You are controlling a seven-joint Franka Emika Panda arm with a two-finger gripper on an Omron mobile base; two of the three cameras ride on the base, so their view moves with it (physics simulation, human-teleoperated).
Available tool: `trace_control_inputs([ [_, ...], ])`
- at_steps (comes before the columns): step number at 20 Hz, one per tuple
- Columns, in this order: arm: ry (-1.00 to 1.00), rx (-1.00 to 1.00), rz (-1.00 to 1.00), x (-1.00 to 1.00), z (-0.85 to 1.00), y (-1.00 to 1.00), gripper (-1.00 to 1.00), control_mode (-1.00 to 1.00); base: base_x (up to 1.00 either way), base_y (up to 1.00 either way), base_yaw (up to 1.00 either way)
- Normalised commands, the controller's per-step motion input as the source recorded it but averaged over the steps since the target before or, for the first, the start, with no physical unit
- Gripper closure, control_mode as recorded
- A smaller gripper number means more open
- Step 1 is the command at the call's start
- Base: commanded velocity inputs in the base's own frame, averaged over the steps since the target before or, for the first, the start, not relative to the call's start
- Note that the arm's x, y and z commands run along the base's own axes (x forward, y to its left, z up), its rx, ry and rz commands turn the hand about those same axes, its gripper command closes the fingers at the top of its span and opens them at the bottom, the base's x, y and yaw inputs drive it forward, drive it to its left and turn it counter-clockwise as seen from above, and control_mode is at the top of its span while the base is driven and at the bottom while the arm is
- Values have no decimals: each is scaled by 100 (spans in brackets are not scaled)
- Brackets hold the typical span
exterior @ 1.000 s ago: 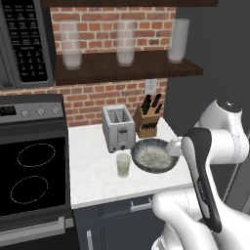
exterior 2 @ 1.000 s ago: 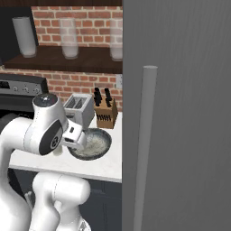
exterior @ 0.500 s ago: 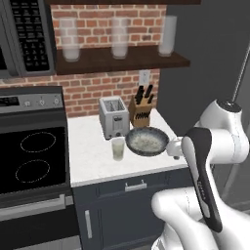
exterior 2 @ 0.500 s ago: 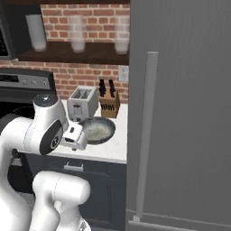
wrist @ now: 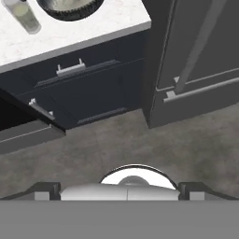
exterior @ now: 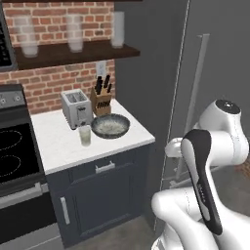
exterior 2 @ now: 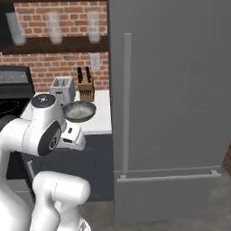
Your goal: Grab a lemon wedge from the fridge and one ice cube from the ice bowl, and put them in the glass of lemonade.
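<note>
The fridge [exterior 2: 180,90] stands shut, its long pale bar handle [exterior 2: 127,103] upright near the door's left edge; the handle also shows in the left base view [exterior: 195,93]. The lemon wedge is hidden. On the white counter sit the ice bowl [exterior: 110,125] and, just left of it, the glass of lemonade [exterior: 85,135]. The hand view has both at its top left, bowl [wrist: 70,9] and glass [wrist: 25,16]. My gripper [wrist: 120,189] is open and holds nothing, pointing down at the floor in front of the cabinet, short of the fridge [wrist: 196,56].
A silver toaster [exterior: 76,108] and a knife block [exterior: 101,100] stand behind the bowl. A black stove [exterior: 14,151] adjoins the counter on the left. Tall frosted jars line a shelf [exterior: 73,51] above. Dark drawers [wrist: 93,74] face the floor below the counter.
The whole picture has shifted: the base has driven right, so counter and stove slid left and the fridge fills more of the views. The gripper stays open.
</note>
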Motion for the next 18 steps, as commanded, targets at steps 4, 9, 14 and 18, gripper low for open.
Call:
trace_control_inputs([
  [4, 0, 0, 0, 0, 0, 0, -100, 100, -4, -25, -62],
  [9, 0, 0, 0, 0, 0, 0, -100, 100, 10, -23, -55],
  [14, 0, 0, 0, 0, 0, 0, -100, 100, 25, -2, -22],
  [18, 0, 0, 0, 0, 0, 0, -100, 100, 42, 5, -13],
])
